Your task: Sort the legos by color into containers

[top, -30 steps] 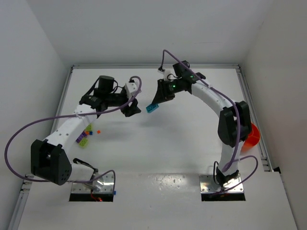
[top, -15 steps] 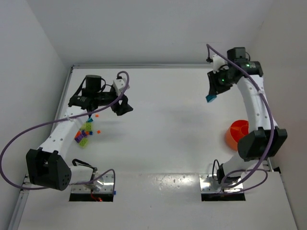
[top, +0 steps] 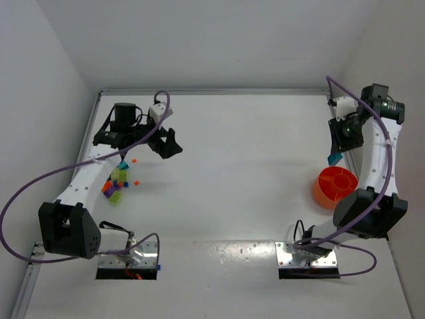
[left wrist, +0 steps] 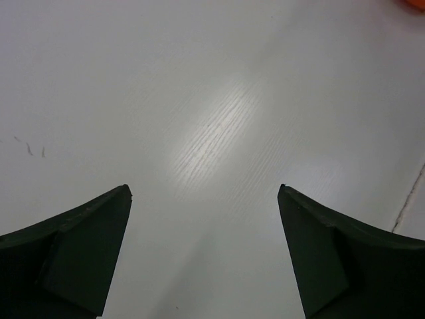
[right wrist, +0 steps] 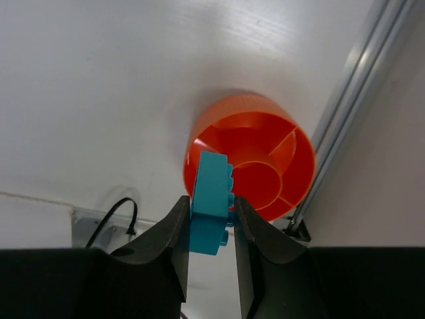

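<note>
My right gripper (right wrist: 210,211) is shut on a cyan brick (right wrist: 211,193), held in the air at the far right just beyond the orange bowl (right wrist: 265,136). In the top view the brick (top: 334,158) hangs above and left of the bowl (top: 325,193), under my right gripper (top: 336,154). The bowl has a central round cup and divided ring compartments; those I see hold nothing. My left gripper (top: 168,144) is open and empty left of the table's middle, above bare table (left wrist: 206,126). A small pile of lime, purple and orange bricks (top: 114,186) lies beside the left arm.
A metal rail (top: 350,153) runs along the table's right edge next to the bowl. White walls enclose the table on three sides. The two arm base plates (top: 307,256) sit at the near edge. A purple cable loops off the left arm (top: 20,193).
My right arm has swung from the table's middle back to the far right with the cyan brick, uncovering the orange bowl. My left gripper has drawn back to the left.
</note>
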